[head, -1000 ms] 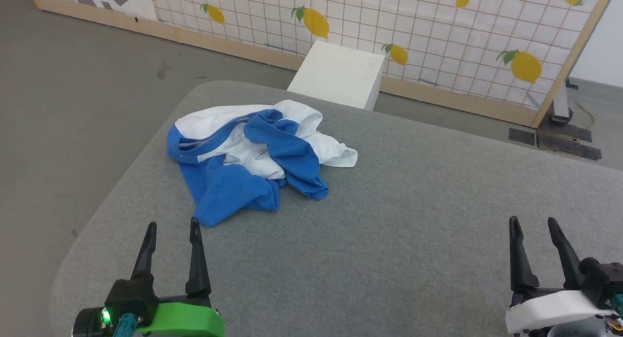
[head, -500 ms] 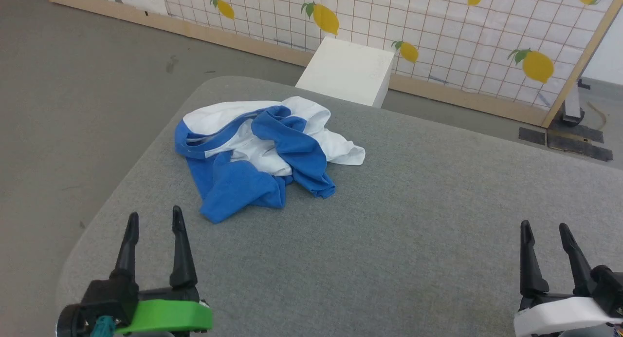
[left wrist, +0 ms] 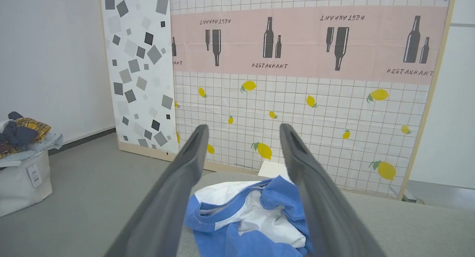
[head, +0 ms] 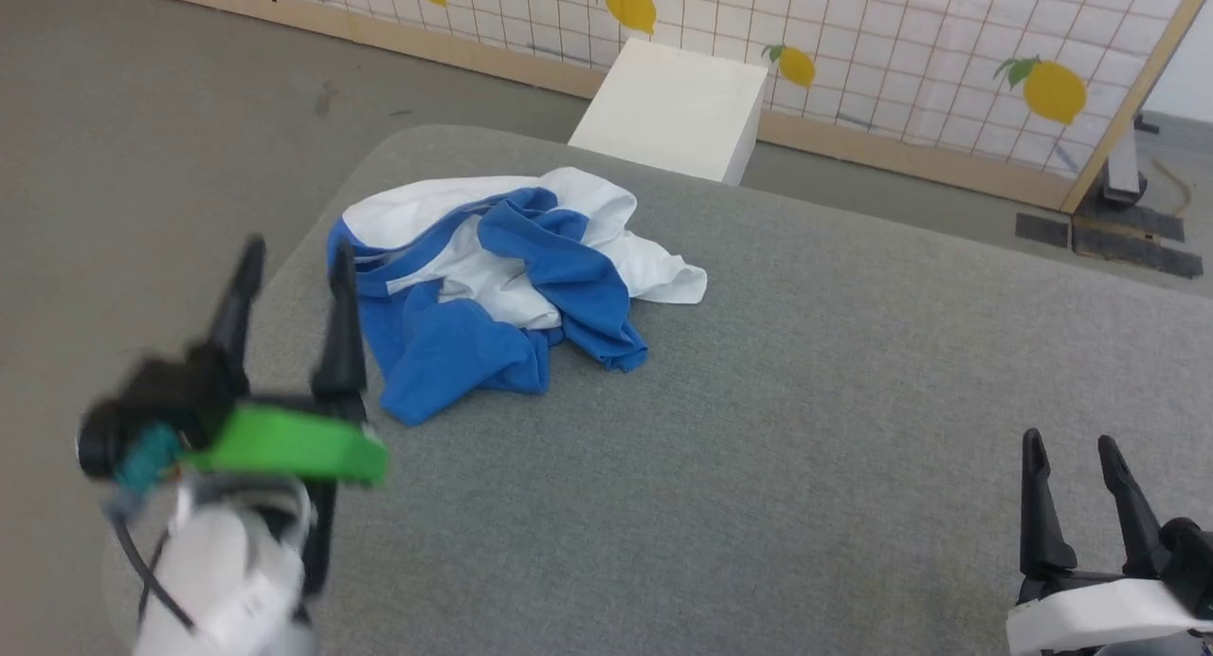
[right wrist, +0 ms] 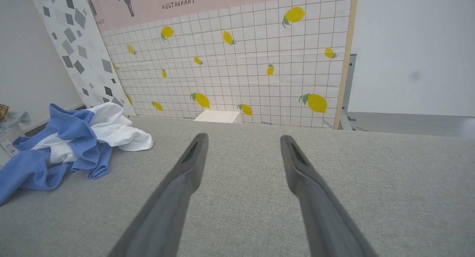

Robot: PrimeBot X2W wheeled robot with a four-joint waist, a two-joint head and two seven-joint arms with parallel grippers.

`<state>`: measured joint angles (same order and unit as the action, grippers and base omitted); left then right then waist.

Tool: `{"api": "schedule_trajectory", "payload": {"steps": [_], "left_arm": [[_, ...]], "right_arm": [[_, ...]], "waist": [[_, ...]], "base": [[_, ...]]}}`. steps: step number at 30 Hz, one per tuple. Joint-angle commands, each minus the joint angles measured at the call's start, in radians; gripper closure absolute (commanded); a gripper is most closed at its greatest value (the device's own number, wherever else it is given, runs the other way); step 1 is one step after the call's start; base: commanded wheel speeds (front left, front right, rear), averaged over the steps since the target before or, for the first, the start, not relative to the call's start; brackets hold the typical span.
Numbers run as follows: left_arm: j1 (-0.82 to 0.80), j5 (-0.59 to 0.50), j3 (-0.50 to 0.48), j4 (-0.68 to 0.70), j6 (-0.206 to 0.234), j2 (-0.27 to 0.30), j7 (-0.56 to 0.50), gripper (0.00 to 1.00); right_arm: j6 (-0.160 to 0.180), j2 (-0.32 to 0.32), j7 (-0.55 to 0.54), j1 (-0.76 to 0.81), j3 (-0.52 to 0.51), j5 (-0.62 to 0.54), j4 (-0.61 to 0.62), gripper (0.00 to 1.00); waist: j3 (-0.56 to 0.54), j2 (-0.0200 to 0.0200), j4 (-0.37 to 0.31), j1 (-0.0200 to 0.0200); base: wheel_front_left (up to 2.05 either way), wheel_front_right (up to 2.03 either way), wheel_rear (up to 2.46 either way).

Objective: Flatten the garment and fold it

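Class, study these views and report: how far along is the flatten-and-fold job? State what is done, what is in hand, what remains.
Done: nothing; the garment lies crumpled in a heap on the grey surface. In hand: the left gripper, open and empty, hovers by its edge; the right gripper sits open, well apart. Left: gripping, flattening, folding.

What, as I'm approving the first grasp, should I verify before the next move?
1. Left gripper open, empty: ok.
2. Right gripper open, empty: ok.
3. Garment lying on the grey surface: ok.
4. Garment flattened: not ok, crumpled heap.
5. Left gripper's fingers clear of the cloth: ok, well above it.
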<state>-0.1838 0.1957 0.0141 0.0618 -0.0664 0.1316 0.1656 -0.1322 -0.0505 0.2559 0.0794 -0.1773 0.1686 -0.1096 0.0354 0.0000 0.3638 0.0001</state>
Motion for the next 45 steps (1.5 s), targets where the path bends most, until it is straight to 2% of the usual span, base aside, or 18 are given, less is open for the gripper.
{"api": "schedule_trajectory", "payload": {"steps": [1, 10, 17, 20, 25, 32, 38, 45], "left_arm": [[-0.059, 0.032, -0.007, -0.017, -0.008, 0.009, -0.027, 0.0], [-0.364, 0.104, -0.045, -0.186, -0.004, 0.059, -0.222, 0.0], [-0.523, 0.115, -0.02, -0.354, -0.006, 0.084, -0.352, 0.0], [-0.577, 0.122, -0.025, -0.427, 0.006, 0.091, -0.39, 0.0], [-0.627, 0.125, -0.018, -0.548, 0.013, 0.112, -0.465, 0.0], [-0.658, 0.153, -0.009, -0.681, 0.012, 0.131, -0.628, 0.0], [-0.658, 0.186, -0.016, -0.748, 0.032, 0.117, -0.715, 0.0], [-0.658, 0.216, -0.023, -0.798, 0.079, 0.09, -0.813, 0.0]], "right_arm": [[0.002, 0.0, 0.006, -0.008, -0.002, 0.0, 0.003, 0.0], [0.002, 0.0, 0.006, -0.046, -0.011, -0.035, 0.022, 0.0], [0.002, 0.0, 0.006, -0.085, -0.011, -0.061, 0.039, 0.0], [0.002, 0.0, 0.006, -0.104, -0.008, -0.066, 0.043, 0.0], [0.002, 0.0, 0.006, -0.126, -0.003, -0.067, 0.042, 0.0], [0.002, 0.0, 0.006, -0.159, -0.001, -0.071, 0.049, 0.0], [0.002, 0.0, 0.006, -0.177, -0.008, -0.077, 0.058, 0.0], [0.002, 0.0, 0.006, -0.189, -0.011, -0.08, 0.07, 0.0]], "waist": [[0.017, 0.0, -0.01, -0.0001], [0.116, 0.0, -0.051, -0.0001], [0.194, 0.0, -0.087, -0.0001], [0.223, 0.0, -0.108, -0.0001], [0.264, 0.0, -0.148, -0.0001], [0.331, 0.0, -0.214, -0.0001], [0.379, 0.0, -0.253, -0.0001], [0.413, 0.0, -0.272, -0.0001]], "base": [[0.0, 0.0, 0.0], [0.0, 0.0, 0.0], [0.0, 0.0, 0.0], [0.0, 0.0, 0.0], [0.0, 0.0, 0.0], [0.0, 0.0, 0.0], [0.0, 0.0, 0.0], [0.0, 0.0, 0.0]]}}
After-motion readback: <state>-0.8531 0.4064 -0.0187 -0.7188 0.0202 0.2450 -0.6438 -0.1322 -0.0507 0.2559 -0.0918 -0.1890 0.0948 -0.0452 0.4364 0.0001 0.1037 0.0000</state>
